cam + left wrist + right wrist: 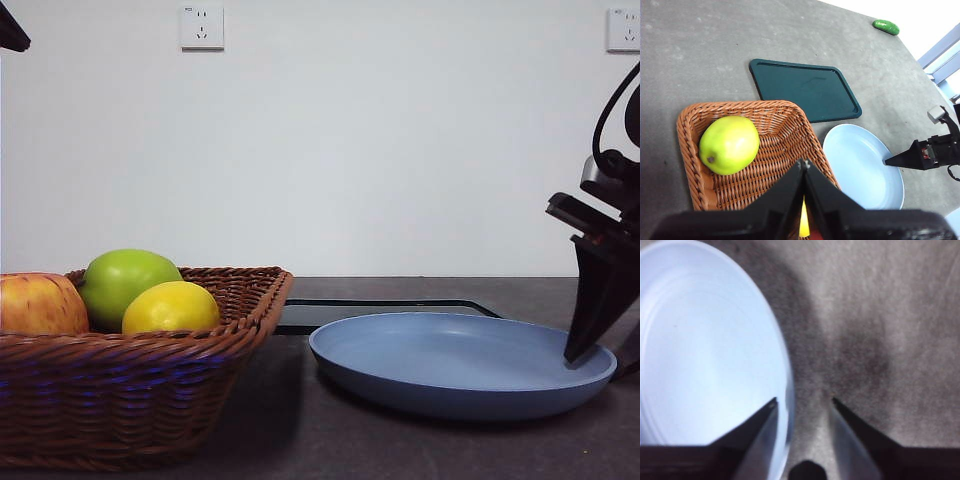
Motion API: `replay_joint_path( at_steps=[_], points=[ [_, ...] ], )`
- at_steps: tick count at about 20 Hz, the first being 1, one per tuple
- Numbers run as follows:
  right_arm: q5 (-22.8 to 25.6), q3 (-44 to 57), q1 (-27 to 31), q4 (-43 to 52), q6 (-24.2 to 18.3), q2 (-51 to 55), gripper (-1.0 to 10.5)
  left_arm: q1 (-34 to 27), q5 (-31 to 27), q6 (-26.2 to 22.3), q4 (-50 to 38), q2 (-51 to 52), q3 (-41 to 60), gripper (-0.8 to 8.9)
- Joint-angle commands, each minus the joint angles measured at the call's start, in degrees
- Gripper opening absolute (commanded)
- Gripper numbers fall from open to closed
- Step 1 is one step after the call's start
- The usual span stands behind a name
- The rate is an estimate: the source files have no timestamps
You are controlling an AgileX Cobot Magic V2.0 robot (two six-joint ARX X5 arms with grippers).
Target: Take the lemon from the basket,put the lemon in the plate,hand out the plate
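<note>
1. My right gripper (pixel 804 401) has its jaws apart, straddling the plate's (pixel 400 385) rim at the plate's 3 o'clock edge in the front view.
2. My left gripper (pixel 804 162) hangs pinched together above the basket (pixel 150 400); the lemon (pixel 171 308) lies inside, just beneath it.
3. Bare table (pixel 700 55) lies outside the plate's rim; a black tray (pixel 805 90) sits just behind it.
4. The basket also holds a green apple (pixel 125 280) and a red-yellow apple (pixel 38 305); the plate holds nothing.

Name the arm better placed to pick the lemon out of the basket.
Left. The left gripper hangs shut over the basket, directly above the lemon. The right gripper is open astride the plate's right-hand rim.
</note>
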State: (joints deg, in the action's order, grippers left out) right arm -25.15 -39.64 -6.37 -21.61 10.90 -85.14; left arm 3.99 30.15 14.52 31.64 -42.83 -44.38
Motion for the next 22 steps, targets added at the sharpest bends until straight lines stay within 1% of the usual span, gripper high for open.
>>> replay_joint_path(
  at_steps=[1,3,4,5,8,12,13,15,16,17,19,21,22],
  points=[
    [-0.2,-1.0,-0.1,0.7,0.2,-1.0,0.7,0.2,-0.2,-1.1,-0.8,-0.3,-1.0,0.08],
    [-0.3,-1.0,-0.1,0.6,0.2,-1.0,0.1,0.2,-0.1,-1.1,-1.2,-0.2,-1.0,0.08],
    [-0.3,-1.0,-0.1,0.6,0.3,-1.0,0.0,0.2,-0.1,-1.1,-1.3,-0.2,-1.0,0.08],
    [-0.3,-1.0,-0.1,0.6,1.4,-0.9,0.0,0.2,0.0,-1.0,-1.4,-0.2,-1.0,0.08],
    [-0.2,-1.0,0.0,0.0,2.7,0.9,0.0,0.2,0.3,-1.0,-1.0,-0.2,-1.0,0.09],
    [-0.2,-1.1,0.0,-3.0,3.2,7.1,0.0,0.2,0.4,-0.6,-1.1,-0.2,-1.0,0.15],
    [-0.2,-1.1,0.0,-3.8,3.2,9.0,0.0,0.2,0.9,-0.5,-1.0,-0.2,-1.0,0.57],
    [-0.2,-1.1,0.0,-5.5,3.2,12.9,0.0,0.2,4.0,1.2,-1.1,-0.2,-1.0,2.62],
    [-0.2,-1.1,0.0,-6.2,3.2,14.9,0.0,0.4,5.9,2.3,-1.1,-0.2,-1.0,3.5],
    [-0.2,-1.1,0.0,-6.7,3.2,16.7,0.0,0.7,8.1,2.6,-1.1,-0.2,-1.0,3.98],
    [-0.2,-1.3,0.0,-7.4,3.3,20.2,0.0,2.1,11.6,4.4,-1.1,-0.3,-1.0,4.16],
    [-0.1,-2.0,0.0,-7.8,4.1,22.9,0.0,4.4,11.5,5.9,-1.0,-0.3,-1.0,4.16],
    [0.0,-2.6,0.0,-8.2,4.3,24.1,0.0,5.8,9.6,6.7,-1.1,-0.3,-1.0,4.16]
  ],
)
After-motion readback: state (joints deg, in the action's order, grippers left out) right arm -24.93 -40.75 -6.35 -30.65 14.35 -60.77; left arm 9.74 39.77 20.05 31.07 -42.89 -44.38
